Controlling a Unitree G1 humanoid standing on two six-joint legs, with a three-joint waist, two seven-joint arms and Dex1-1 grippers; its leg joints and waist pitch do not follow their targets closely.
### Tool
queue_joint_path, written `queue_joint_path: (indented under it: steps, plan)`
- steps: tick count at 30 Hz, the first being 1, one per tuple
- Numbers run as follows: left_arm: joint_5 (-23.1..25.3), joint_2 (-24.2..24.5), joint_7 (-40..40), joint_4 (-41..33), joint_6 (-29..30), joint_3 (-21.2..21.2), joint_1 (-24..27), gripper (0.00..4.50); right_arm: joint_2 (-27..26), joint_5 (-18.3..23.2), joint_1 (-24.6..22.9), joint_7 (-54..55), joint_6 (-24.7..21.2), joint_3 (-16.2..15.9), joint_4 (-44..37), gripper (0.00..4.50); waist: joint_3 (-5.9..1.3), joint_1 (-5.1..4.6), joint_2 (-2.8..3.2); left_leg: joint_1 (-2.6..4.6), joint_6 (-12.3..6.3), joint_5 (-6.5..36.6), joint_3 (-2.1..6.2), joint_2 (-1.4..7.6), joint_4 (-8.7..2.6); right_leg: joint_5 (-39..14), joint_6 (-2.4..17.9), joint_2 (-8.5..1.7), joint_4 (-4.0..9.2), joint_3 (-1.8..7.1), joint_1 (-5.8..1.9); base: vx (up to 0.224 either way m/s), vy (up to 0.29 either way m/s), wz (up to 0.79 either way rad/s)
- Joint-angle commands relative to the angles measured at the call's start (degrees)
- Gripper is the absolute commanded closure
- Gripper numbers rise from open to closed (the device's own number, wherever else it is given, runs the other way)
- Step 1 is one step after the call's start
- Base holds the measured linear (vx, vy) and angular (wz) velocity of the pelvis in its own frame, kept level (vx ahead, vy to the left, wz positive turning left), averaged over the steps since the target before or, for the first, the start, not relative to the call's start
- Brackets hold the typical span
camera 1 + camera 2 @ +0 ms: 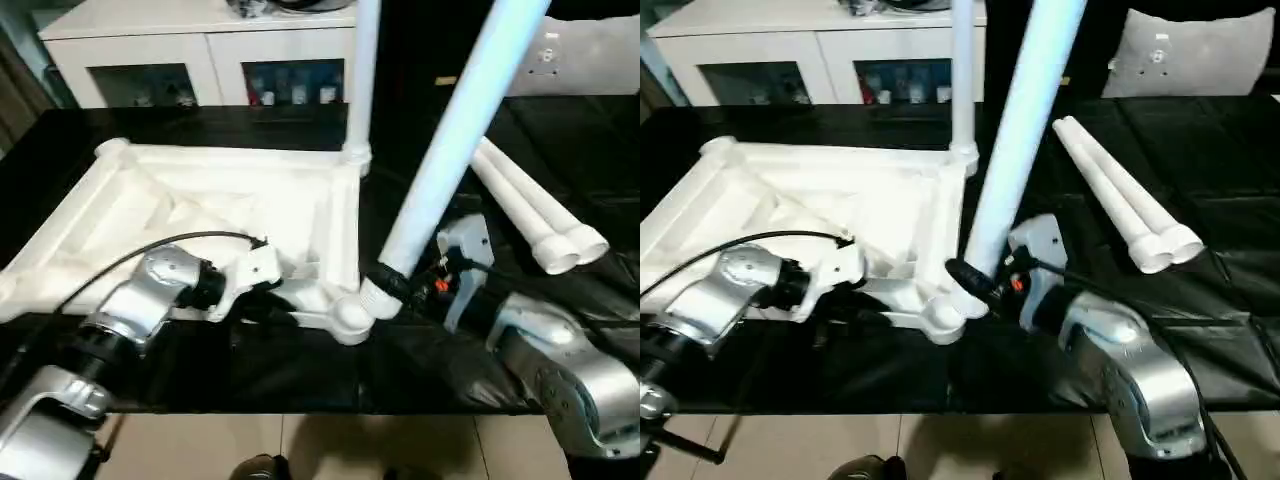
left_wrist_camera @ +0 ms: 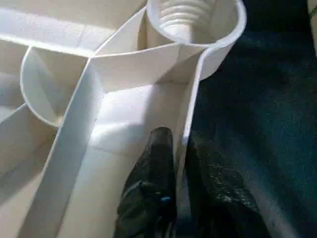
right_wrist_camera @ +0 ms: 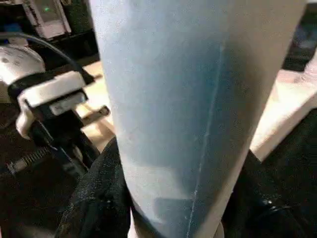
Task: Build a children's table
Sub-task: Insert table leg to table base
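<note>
Your left gripper (image 2: 179, 148) pinches the top's (image 1: 200, 200) rim; your right gripper (image 1: 395, 285) clamps a leg (image 1: 450, 150) at the corner socket (image 1: 350, 315).

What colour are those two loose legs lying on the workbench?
White, the two loose legs show best in the right eye view.

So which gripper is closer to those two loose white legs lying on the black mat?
The right. The right gripper clamps the tilted leg, close beside the two loose legs. The left gripper pinches the tabletop rim, farther away.
</note>
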State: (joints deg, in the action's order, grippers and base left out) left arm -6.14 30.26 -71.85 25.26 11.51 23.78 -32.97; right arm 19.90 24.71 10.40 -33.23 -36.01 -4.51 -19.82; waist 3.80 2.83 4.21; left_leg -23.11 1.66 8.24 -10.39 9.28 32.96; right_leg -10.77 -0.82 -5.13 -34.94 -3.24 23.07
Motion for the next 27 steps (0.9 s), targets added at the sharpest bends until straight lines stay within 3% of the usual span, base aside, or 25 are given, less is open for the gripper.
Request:
queue_joint_path:
  steps: [1,3,4,6,9,10,11,12,14,16,19,23,27]
  plan:
    - [-0.82,-0.57,4.73,-2.36,1.76,-2.99,1.22,4.40,-0.15,-0.23,2.47,-1.16,0.63,-1.53,1.84,2.59,-3.26,0.24,-0.79,1.52,1.19,20.96,1.68,3.24,-4.30,-16.70,11.60,-3.65,4.63,2.55,-1.97,0.000,0.000,0.00]
    - [0.37,-1.38,6.90,-3.34,2.10,-2.47,2.19,4.47,-0.59,-1.14,4.21,-1.43,1.45,-2.54,3.88,2.59,-3.23,-0.04,-0.71,1.47,0.58,20.01,1.65,3.25,-4.16,-16.63,11.84,-3.67,4.72,2.54,-1.93,0.000,0.000,0.00]
    - [1.06,-2.54,8.85,-3.13,2.40,-2.43,2.42,4.47,-1.03,-1.85,5.40,-1.50,2.12,-3.12,5.56,2.59,-3.33,-0.17,-1.05,1.41,0.18,19.08,1.53,3.25,-4.03,-16.18,12.04,-3.60,4.69,2.56,-2.00,0.000,0.000,0.00]
    - [1.71,-4.23,11.41,-2.00,2.35,-2.81,1.99,4.49,-1.43,-2.85,6.51,-1.72,3.25,-3.64,7.80,2.59,-3.30,-0.18,-1.06,1.42,-0.24,18.40,1.42,3.23,-3.94,-16.26,12.03,-3.52,4.76,2.56,-1.98,0.000,0.000,0.00]
    - [2.22,-4.70,11.43,-2.02,1.88,-2.75,2.01,4.49,-1.53,-3.87,6.96,-1.95,4.66,-3.78,9.59,2.59,-3.27,-0.07,-1.04,1.40,-0.49,17.98,1.43,3.23,-3.93,-16.15,11.79,-3.45,4.84,2.54,-2.05,0.000,0.000,0.00]
    - [2.47,-4.61,11.13,-2.13,1.33,-2.48,2.15,4.50,-1.51,-4.29,7.04,-1.99,5.25,-3.90,10.24,2.59,-3.33,-0.21,-1.75,1.40,-0.68,17.81,1.31,3.21,-3.95,-16.07,11.67,-3.31,4.90,2.51,-2.08,0.000,0.000,0.00]
    - [2.64,-4.55,10.93,-2.21,0.97,-2.30,2.24,4.50,-1.50,-4.57,7.09,-2.01,5.64,-3.98,10.67,2.59,-3.33,-0.21,-1.75,1.40,-0.68,17.81,1.31,3.21,-3.95,-16.07,11.67,-3.31,4.90,2.51,-2.08,0.000,0.000,0.00]
    - [3.12,-4.34,10.68,-2.56,0.19,-1.86,2.49,4.50,-1.38,-5.22,7.28,-1.80,6.24,-4.26,11.66,2.59,-3.29,-0.09,-1.33,1.47,-0.67,18.00,1.37,3.29,-3.94,-16.56,11.64,-3.43,4.90,2.54,-1.93,0.000,0.000,0.00]
    - [4.07,-3.69,10.36,-3.26,-1.55,-1.09,2.92,4.50,-1.46,-6.90,7.58,-1.39,9.56,-4.82,13.56,2.59,-3.20,-0.11,-1.53,1.43,-0.48,18.29,1.40,3.33,-4.00,-17.09,11.43,-3.45,4.94,2.57,-1.96,0.000,0.000,0.00]
    - [4.05,-3.37,10.03,-3.54,-1.69,-1.07,3.04,4.50,-1.40,-7.45,8.19,-1.41,10.09,-4.84,14.79,2.59,-3.19,-0.25,-1.58,1.48,-0.31,18.61,1.37,3.30,-4.03,-17.05,11.41,-3.41,4.86,2.59,-1.92,0.000,0.000,0.00]
    - [3.53,-2.97,8.86,-3.81,-2.23,-1.30,3.07,4.50,-1.54,-5.43,9.15,-2.78,7.55,-3.76,16.14,2.59,-3.18,-0.23,-1.84,1.49,-0.92,17.79,1.27,3.31,-3.95,-15.75,12.06,-3.38,4.78,2.63,-1.99,0.000,0.000,0.00]
    - [3.34,-2.65,7.71,-3.53,-3.53,-1.59,3.21,4.50,-1.43,-4.46,9.16,-4.55,6.26,-3.88,17.17,2.59,-3.21,-0.14,-1.70,1.45,-1.32,16.99,1.32,3.42,-3.94,-13.51,12.81,-3.33,4.48,2.57,-2.12,0.000,0.000,0.00]
    - [3.12,-2.61,7.28,-3.30,-4.03,-2.13,3.26,4.50,0.73,-5.15,8.51,-7.82,4.84,-6.49,18.01,2.59,-3.11,-0.09,-2.07,1.57,-1.22,17.13,1.20,3.45,-3.94,-12.93,13.43,-3.32,4.40,2.59,-2.17,0.000,0.000,0.00]
